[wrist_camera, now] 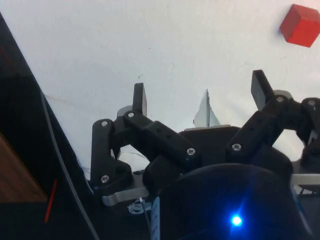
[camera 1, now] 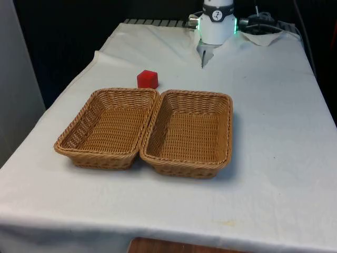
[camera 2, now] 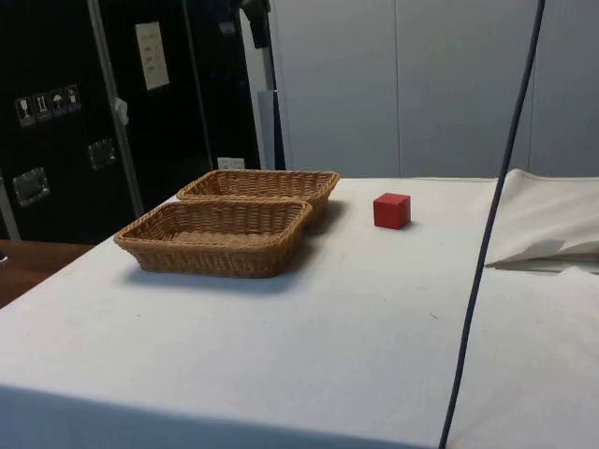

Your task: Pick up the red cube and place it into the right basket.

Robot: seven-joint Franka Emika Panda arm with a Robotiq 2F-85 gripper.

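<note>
End effector is what I check first: on my wrist feed its two black fingers stand wide apart with nothing between them, hanging over bare white cloth. A small upright fold in that cloth shows in the gap between the fingers.

I see the red cube resting flat on the desk, just beyond the far edge of the basket on the front view's left and apart from its rim. From the side camera the cube sits alone on the cloth, near the two baskets but not touching them. On the wrist feed it lies well clear of the fingers.

Both wicker baskets are rectangular, light brown and hold nothing; the one on the front view's right sits with its long side against its neighbour, rims touching or nearly so.

The white cloth covers the whole desk and hangs over the near edge, with creases and a raised fold at the far end by the arm's white base. A strip of brown wood peeks out under the cloth's front hem. A dark cable crosses my side view, with black cabinets and a pale wall behind.
</note>
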